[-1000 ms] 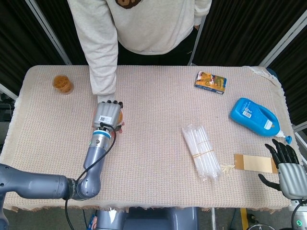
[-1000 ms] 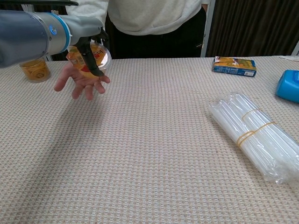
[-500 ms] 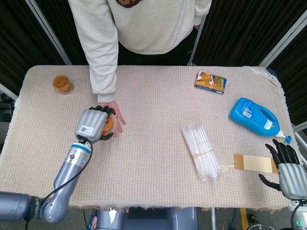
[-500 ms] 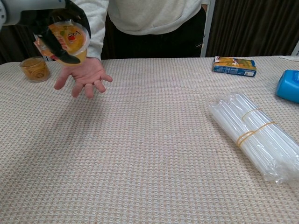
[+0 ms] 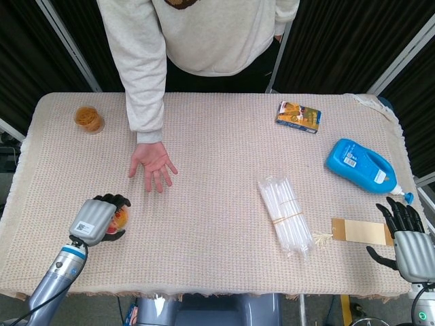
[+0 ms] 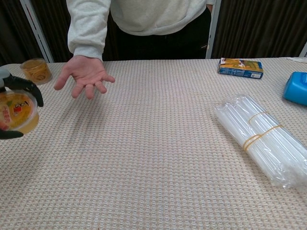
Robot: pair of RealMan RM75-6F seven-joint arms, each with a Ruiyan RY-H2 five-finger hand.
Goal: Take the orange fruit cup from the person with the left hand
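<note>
My left hand point(image 5: 98, 219) grips the orange fruit cup point(image 5: 120, 219) above the near left part of the table. In the chest view the cup point(image 6: 18, 112) shows at the far left edge, its printed lid facing the camera, with black fingers point(image 6: 26, 87) wrapped round it. The person's open palm point(image 5: 152, 163) hovers empty over the table, well clear of the cup, and also shows in the chest view as a bare palm point(image 6: 85, 74). My right hand point(image 5: 408, 239) rests open at the near right corner, holding nothing.
A second orange cup point(image 5: 88, 119) stands at the far left. A bundle of clear straws point(image 5: 285, 214) lies mid-right. A blue bottle point(image 5: 360, 163), a small snack box point(image 5: 298, 116) and a brown card point(image 5: 361, 231) occupy the right side.
My left hand has carried the fruit cup away from the person's palm, toward me and to the left. The person's palm now stays open and empty. The right hand has not moved.
</note>
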